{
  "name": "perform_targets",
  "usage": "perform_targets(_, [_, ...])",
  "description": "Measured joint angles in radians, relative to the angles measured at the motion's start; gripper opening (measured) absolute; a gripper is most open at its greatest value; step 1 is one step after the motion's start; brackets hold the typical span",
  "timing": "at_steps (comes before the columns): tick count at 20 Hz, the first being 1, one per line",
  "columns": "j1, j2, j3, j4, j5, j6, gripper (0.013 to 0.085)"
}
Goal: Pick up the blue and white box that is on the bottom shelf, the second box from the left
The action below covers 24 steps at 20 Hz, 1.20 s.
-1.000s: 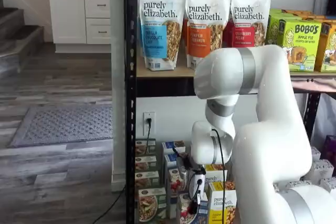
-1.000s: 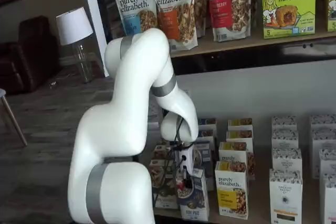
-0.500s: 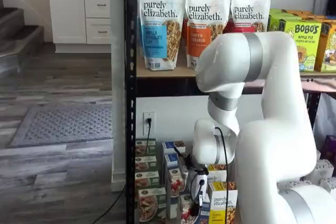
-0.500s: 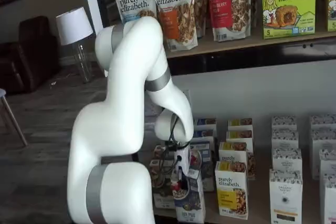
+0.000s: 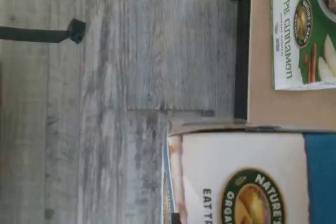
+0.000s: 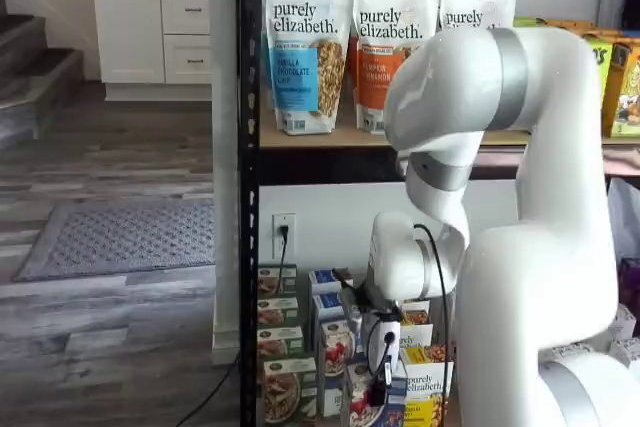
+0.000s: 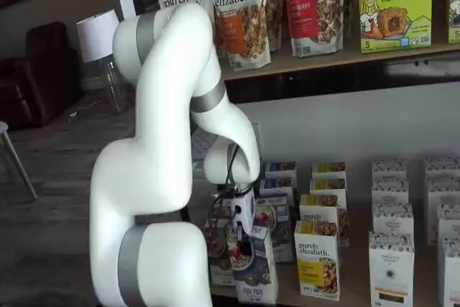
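Observation:
The blue and white box (image 7: 253, 275) is at the front of the bottom shelf (image 7: 345, 300), tilted and drawn out toward the shelf's front edge. My gripper (image 7: 238, 246) comes down on its top and is shut on it. Both also show in a shelf view, the gripper (image 6: 378, 372) above the box (image 6: 358, 399). In the wrist view the box (image 5: 236, 177) fills the near part, white panel with a round logo and a blue part beside it. The tan shelf board (image 5: 273, 108) lies behind it. The fingers are mostly hidden by the box and cable.
A green-and-white carton (image 5: 304, 30) stands beside the held box, also in a shelf view (image 6: 285, 392). A yellow-and-white carton (image 7: 316, 260) stands on its other side. White cartons (image 7: 392, 267) stand further right. A black post (image 6: 248, 187) edges the rack. Granola bags (image 6: 305, 47) stand on the board above.
The gripper and the blue and white box have moved together outward from the shelf, away from the yellow-and-white carton. The arm's upper joints have risen and swung back.

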Motion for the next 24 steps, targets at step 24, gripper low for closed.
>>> perform_targets(24, [0.069, -0.432, 0.243, -0.031, 0.22, 0.104, 0.049])
